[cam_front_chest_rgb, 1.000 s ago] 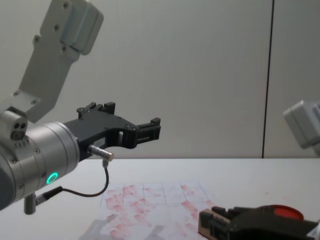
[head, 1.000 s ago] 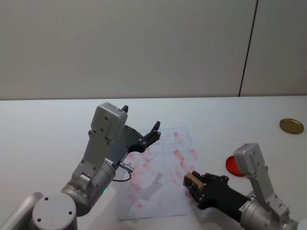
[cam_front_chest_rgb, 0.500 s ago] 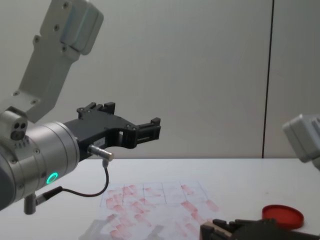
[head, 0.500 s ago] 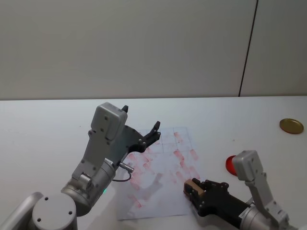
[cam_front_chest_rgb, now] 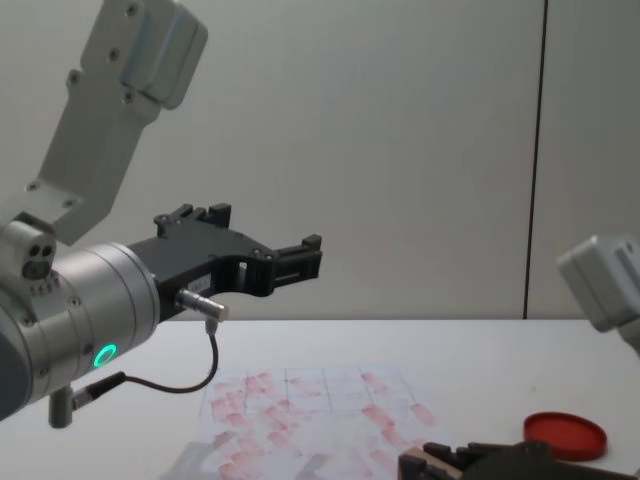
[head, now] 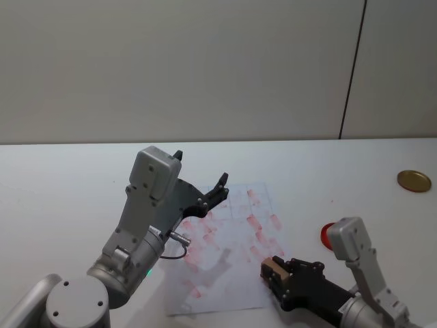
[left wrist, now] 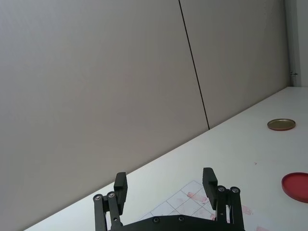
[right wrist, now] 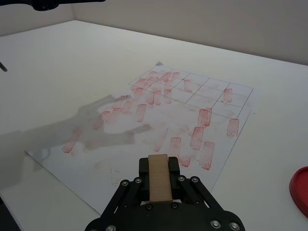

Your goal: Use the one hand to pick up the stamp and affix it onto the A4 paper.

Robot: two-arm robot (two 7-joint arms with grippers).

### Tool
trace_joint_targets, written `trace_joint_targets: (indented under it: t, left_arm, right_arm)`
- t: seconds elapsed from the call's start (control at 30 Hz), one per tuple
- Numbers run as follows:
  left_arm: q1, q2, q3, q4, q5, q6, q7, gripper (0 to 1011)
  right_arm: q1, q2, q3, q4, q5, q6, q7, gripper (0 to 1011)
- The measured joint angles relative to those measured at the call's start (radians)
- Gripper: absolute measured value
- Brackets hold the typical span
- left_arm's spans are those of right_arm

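My right hand (head: 281, 272) sits low at the near right of the white worktop (head: 68, 184). Its 2 black fingers are clamped on the small tan wooden block stamp (right wrist: 158, 177). The stamp pokes out ahead of them over the near right corner of the white gridded A4 paper (right wrist: 120, 154), which is covered in reddish-pink marks. I cannot tell whether it touches the sheet. To the right of the paper lies the flat round red ink pad (head: 328, 234). My left hand (left wrist: 165, 179) hangs above the paper's far left part, fingers spread wide, holding nothing. A round gold lid (head: 414, 180) rests well apart at the far right.
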State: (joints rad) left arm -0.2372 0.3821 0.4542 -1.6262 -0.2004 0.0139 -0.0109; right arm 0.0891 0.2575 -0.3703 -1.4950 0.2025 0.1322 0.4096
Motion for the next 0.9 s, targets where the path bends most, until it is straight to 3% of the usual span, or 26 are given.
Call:
trace_joint_targets:
  t: [0.53, 0.9]
  left_arm:
    - [0.000, 0.000, 0.000, 0.000, 0.000, 0.000, 0.000, 993]
    - [0.000, 0.000, 0.000, 0.000, 0.000, 0.000, 0.000, 993]
  right_arm:
    - [-0.009, 0.007, -0.004, -0.039, 0.007, 0.021, -0.004, 219]
    - [0.008, 0.024, 0.035, -0.107, 0.056, -0.007, -0.056, 219]
